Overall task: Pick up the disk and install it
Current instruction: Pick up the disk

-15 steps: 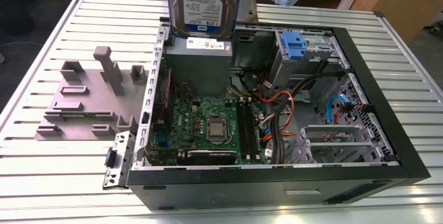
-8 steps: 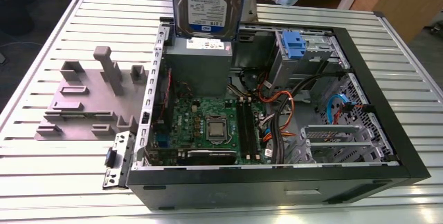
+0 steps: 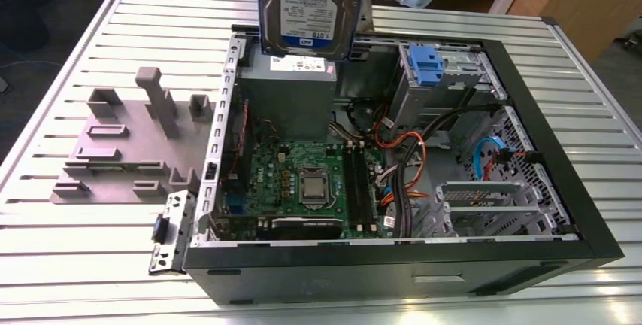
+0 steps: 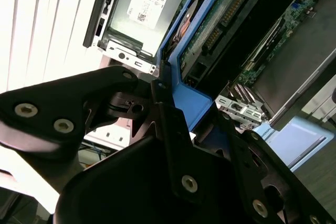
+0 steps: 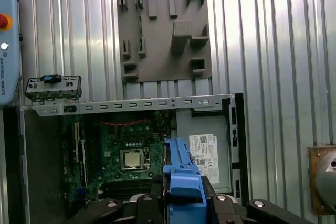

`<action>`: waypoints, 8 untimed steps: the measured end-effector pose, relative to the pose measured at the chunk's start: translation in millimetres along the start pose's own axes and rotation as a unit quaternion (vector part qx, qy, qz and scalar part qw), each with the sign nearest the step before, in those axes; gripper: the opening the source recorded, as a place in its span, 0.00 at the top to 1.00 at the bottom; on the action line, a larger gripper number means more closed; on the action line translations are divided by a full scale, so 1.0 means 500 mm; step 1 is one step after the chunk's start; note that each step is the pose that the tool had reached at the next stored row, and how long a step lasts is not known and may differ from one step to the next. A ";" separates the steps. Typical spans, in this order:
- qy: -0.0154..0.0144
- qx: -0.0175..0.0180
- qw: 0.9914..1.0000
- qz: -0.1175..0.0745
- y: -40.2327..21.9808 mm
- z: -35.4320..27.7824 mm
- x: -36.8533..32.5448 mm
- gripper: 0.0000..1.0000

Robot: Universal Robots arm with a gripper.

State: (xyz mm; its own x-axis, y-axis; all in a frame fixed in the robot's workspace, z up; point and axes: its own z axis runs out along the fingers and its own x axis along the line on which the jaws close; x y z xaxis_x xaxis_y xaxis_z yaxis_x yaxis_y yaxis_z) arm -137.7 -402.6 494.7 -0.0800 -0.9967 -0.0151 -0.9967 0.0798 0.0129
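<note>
Gripping the disk (image 3: 306,5) with the gripper (image 5: 184,195), closed tight on its blue side rails in the first wrist view. Held upright and clear of everything, high over the far edge of the open computer case (image 3: 401,265), probably to leave room for lining up with the drive bay (image 3: 461,77). Directly beneath: the power-supply box (image 3: 291,84). Beside the bay, a tangle of cables (image 3: 401,148), possibly in the way. Near the tabletop's (image 3: 60,250) edge on the exterior view's left, a grey fixture plate (image 3: 116,148), well apart from the disk.
</note>
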 end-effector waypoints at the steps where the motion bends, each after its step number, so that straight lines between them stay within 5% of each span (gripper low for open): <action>1: 0.000 0.000 1.000 0.001 -0.002 0.000 0.000 0.63; 8: 0.000 0.000 1.000 0.004 -0.017 0.000 -0.001 0.63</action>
State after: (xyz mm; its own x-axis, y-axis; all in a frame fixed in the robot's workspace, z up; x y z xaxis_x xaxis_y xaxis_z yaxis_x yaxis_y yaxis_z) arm -129.0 -403.0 494.7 -0.0883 -0.9960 -0.0151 -0.9960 0.0881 0.0129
